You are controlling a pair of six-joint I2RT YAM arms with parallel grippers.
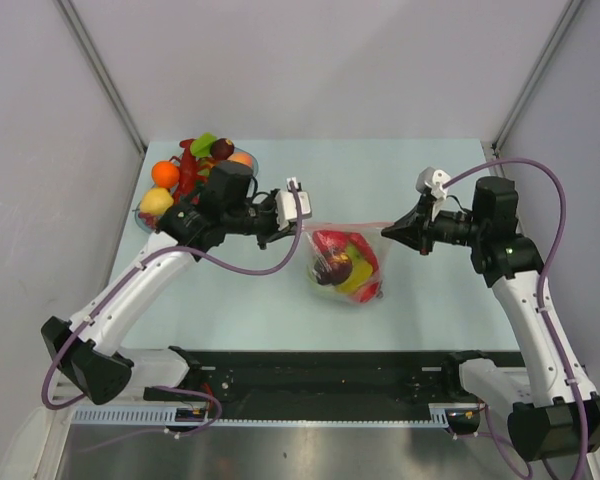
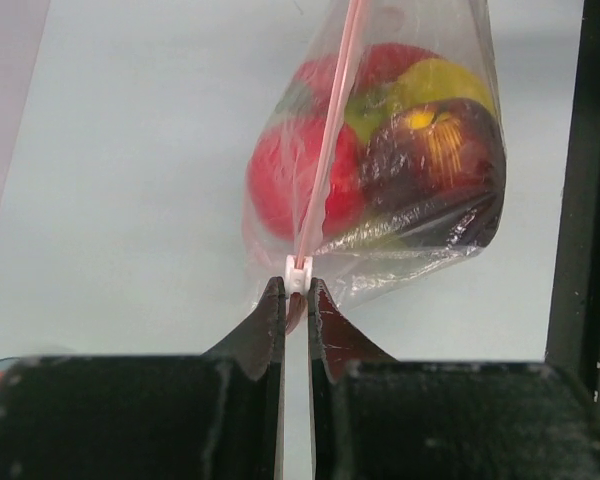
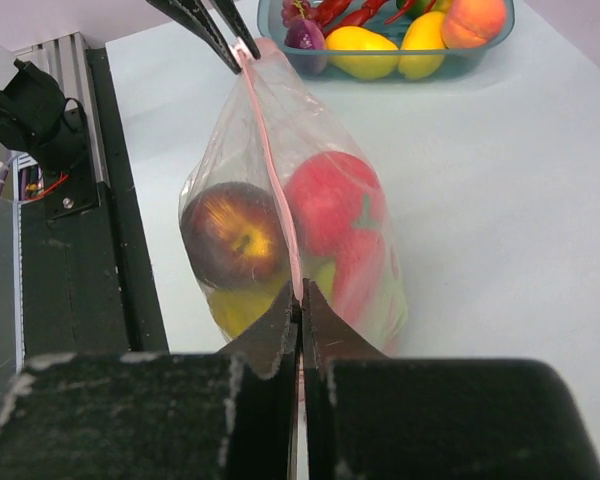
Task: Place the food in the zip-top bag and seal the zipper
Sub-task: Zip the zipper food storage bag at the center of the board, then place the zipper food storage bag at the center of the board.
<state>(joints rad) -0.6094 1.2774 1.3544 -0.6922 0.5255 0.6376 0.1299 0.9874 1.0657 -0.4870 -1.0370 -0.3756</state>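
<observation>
top view, bag: Your bag (image 1: 345, 268) hangs over the middle of the counter (image 1: 410, 170) between both tools, mouth strip on top. I cannot tell whether the belly touches the counter or sits just above it.
top view, food: Red, yellow and dark food (image 1: 330, 245) is already inside the bag. More pieces lie in the dish (image 1: 139, 216) at far left, well apart from the bag.
top view, zipper: The pink zipper (image 1: 345, 226) runs taut in one straight line from your left tool (image 1: 302, 226) to your right tool (image 1: 385, 232).
left wrist, left tool: Clenched on the zipper's end, pinching just under a small white slider (image 2: 298, 270).
left wrist, seal: The strip reads as a single pink line leading away from the slider, with no gap seen. I judge this stretch closed.
left wrist, contents: A red piece (image 2: 280, 185) and a dark purple piece (image 2: 440, 150) press against the plastic, with yellow-green between them.
right wrist, right tool: Clenched on the zipper's opposite end, jaws tight with the strip between them.
right wrist, seal: The strip runs unbroken to the left tool at the far end, and the two halves look pressed together.
right wrist, done: Loading looks finished for what is in the bag, and the zipper looks shut or nearly shut.
right wrist, left to do: You probably only need to check that the very ends are closed, then let go. I cannot say whether the pieces in the dish count as remaining.
</observation>
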